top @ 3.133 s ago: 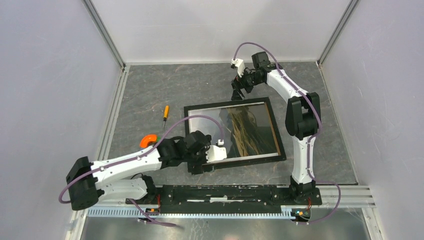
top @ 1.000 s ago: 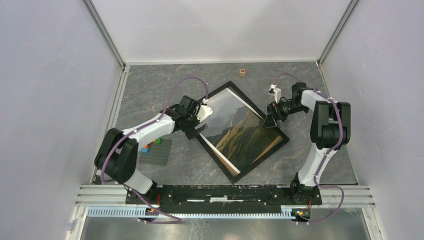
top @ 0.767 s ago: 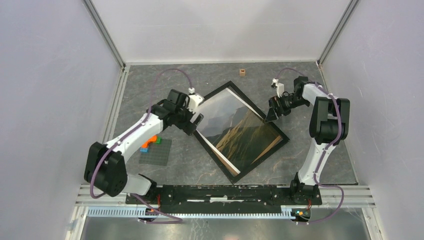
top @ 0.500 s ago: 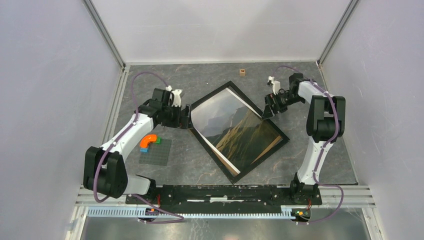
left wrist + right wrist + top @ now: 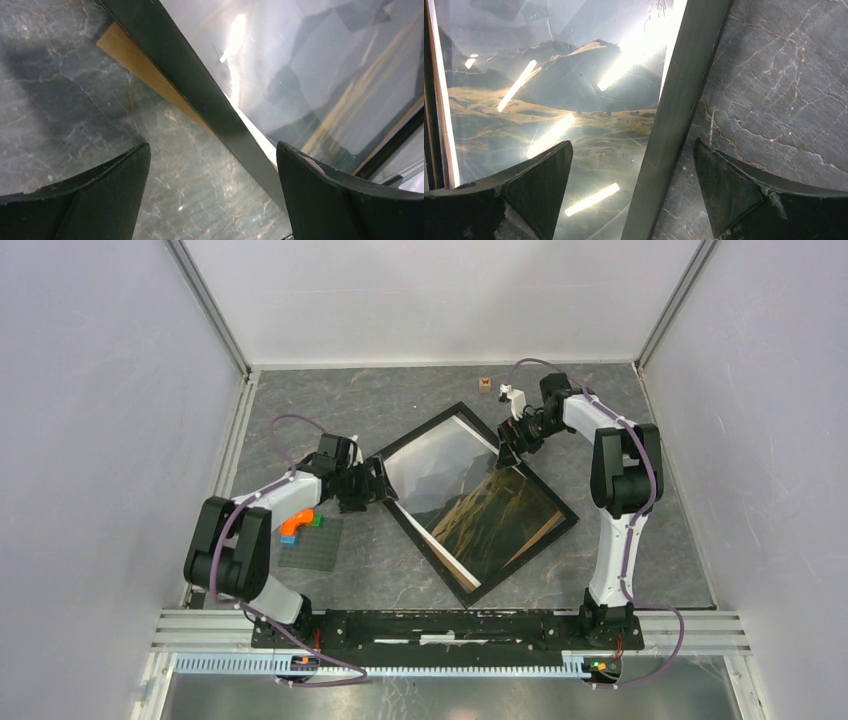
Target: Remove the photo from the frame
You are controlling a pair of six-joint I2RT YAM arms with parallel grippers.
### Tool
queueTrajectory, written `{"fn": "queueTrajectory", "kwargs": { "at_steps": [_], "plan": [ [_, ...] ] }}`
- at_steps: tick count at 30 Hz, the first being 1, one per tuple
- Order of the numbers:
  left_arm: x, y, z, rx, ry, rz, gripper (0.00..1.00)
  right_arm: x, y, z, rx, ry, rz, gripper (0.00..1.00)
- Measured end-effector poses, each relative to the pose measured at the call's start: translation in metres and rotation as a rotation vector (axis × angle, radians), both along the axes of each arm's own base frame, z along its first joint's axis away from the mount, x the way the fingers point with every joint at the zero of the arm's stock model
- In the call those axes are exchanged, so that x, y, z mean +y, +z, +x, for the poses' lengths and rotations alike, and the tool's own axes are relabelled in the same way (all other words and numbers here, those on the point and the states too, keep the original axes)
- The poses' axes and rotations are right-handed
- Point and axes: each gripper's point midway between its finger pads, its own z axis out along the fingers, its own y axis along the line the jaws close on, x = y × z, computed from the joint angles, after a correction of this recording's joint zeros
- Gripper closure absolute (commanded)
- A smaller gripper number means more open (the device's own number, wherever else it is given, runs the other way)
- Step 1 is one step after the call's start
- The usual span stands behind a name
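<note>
Found the large rectangular picture frame with thin black border and glass front (image 5: 548,494) lying glass-up on the grey marbled tabletop (image 5: 330,410), turned cornerwise like a diamond, long axis running from far left toward near right. Saw the print of misty mountains over grassy hills (image 5: 475,510) inside it, behind the glass, not yet out. Made out the black two-finger left gripper (image 5: 378,483) at the frame's left corner and the black two-finger right gripper (image 5: 505,450) on the far-right long edge, near its middle, with the frame between the two and about as near one as the other. Noted the same stance in each wrist view: fingers spread wide, grasping nothing, black border passing between them, one finger above glass and the other above table. Could not confirm any fingertip contact. Spotted a strip of brown backing (image 5: 132,57) showing under the border at the left corner. Judged the back to be underneath, likely calling for a lift or flip about that long axis before reaching the print.
</note>
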Motion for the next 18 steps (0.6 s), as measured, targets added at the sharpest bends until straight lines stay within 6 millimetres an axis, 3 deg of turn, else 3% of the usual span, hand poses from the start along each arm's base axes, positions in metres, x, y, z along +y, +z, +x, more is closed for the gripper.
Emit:
{"fn": "queueTrajectory", "kwargs": {
  "at_steps": [2, 7, 11, 18],
  "plan": [
    [0.0, -0.01, 0.005, 0.015, 0.017, 0.001, 0.0, 0.0, -0.002, -0.001, -0.001, 0.003, 0.0, 0.04],
    [-0.007, -0.007, 0.04, -0.034, 0.029, -0.021, 0.0, 0.0, -0.004, -0.007, -0.039, 0.017, 0.019, 0.04],
    [-0.013, -0.006, 0.063, -0.051, 0.026, -0.035, 0.0, -0.001, -0.006, -0.022, -0.058, 0.026, 0.027, 0.05],
    [-0.015, -0.003, 0.121, -0.117, 0.026, -0.022, 0.0, -0.003, -0.009, -0.064, -0.064, 0.015, 0.055, 0.04]
  ]
}}
